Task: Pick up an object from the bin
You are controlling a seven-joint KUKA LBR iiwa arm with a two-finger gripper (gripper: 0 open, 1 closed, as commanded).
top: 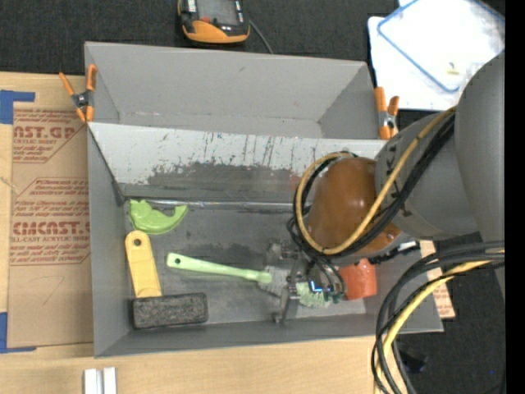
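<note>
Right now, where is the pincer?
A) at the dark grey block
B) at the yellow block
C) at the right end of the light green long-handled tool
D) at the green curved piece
C: the pincer sits at the right end of the light green long-handled tool, whose handle points left across the bin floor.

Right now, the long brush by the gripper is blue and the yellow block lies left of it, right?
No: in the camera view the long brush by the gripper is light green, not blue. The yellow block does lie left of it.
</note>
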